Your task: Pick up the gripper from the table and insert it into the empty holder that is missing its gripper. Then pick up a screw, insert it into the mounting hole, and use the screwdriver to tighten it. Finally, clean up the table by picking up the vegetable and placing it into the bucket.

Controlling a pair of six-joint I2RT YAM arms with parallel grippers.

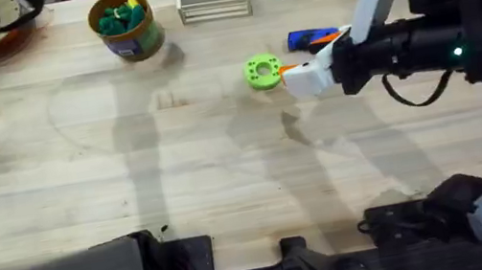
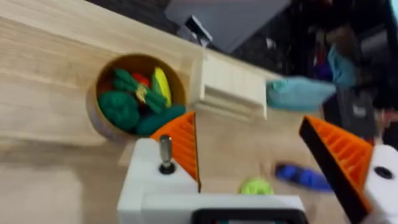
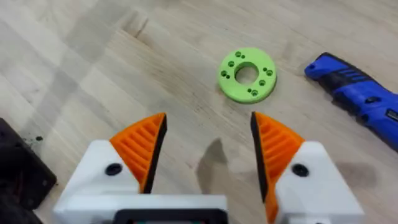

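- Overhead view: the right gripper (image 1: 284, 74) extends over the table (image 1: 179, 174), its orange tips just beside the light-green ring disc (image 1: 261, 72). The screwdriver (image 1: 311, 39) lies on the table close behind the fingers. The bucket (image 1: 127, 25), with green items inside, stands well apart from the fingers, at the far edge.
- Left wrist view: the left gripper (image 2: 258, 158) is spread wide with nothing between its orange pads (image 2: 181, 144). Beyond the fingertips, the bucket (image 2: 93, 112) holds the vegetable (image 2: 119, 108) among other toy pieces. The screwdriver (image 2: 303, 177) lies near one finger.
- Right wrist view: the right gripper (image 3: 208, 144) is released and holds nothing. The ring disc (image 3: 247, 74) lies just ahead of the fingertips; the screwdriver (image 3: 360, 98) is beside it.
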